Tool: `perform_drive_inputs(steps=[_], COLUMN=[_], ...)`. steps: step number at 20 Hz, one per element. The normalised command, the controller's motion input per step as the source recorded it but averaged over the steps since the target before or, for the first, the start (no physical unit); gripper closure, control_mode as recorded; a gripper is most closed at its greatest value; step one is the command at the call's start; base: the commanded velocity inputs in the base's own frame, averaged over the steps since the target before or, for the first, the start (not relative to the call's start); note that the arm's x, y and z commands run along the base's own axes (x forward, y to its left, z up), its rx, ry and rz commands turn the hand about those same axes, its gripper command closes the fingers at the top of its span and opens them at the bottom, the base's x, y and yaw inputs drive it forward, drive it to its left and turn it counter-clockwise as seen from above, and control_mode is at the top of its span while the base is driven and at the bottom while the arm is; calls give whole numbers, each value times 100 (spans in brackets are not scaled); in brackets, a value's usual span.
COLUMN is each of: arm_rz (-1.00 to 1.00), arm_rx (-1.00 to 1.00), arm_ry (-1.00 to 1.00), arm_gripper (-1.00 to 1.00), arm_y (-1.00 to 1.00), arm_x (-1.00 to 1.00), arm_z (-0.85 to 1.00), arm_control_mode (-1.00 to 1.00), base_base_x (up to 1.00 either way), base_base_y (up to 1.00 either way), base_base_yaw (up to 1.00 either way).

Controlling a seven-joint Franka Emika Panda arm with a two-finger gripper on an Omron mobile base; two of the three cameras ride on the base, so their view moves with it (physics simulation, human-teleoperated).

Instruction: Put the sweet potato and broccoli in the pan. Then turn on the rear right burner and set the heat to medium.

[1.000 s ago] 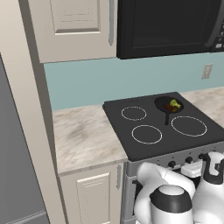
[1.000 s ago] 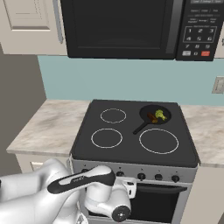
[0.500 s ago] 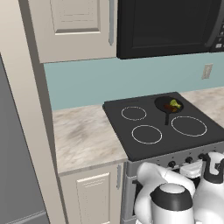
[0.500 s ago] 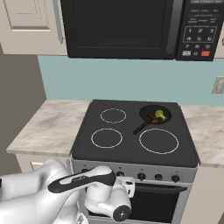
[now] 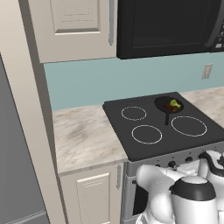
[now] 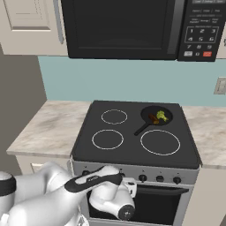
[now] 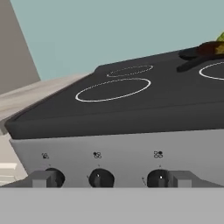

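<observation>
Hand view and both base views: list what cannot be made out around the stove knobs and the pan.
- Knob markings, hand view: too small to tell which burner each serves.
- Knob row, right base view: left end hidden behind the arm.
- Gripper, hand view: body cut off by the bottom edge.
- Sweet potato and broccoli in the pan: too small to tell whether they touch.

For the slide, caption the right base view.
Skillet holding sweet potato and broccoli sits on the rear right burner; arm low before the stove knobs.

Both base views look forward and down from behind onto the stove (image 5: 162,131), left and right; hand view faces its knobs (image 7: 101,178) close, low.
</observation>
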Motion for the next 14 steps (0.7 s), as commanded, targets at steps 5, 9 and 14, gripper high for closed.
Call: perform_drive_inputs(steps=[5, 9, 14], arm_rz=[0, -1, -5], arm_rx=[0, 0, 0], arm_ry=[0, 0, 0], arm_gripper=[-100, -100, -100], arm_y=[36, 18, 2], arm_x=[20, 14, 14], arm_z=[-12, -12, -19], arm_control_mode=[-100, -100, -100], base_base_x=[0, 0, 0], base_base_y=[0, 0, 0], base_base_yaw=[0, 0, 0])
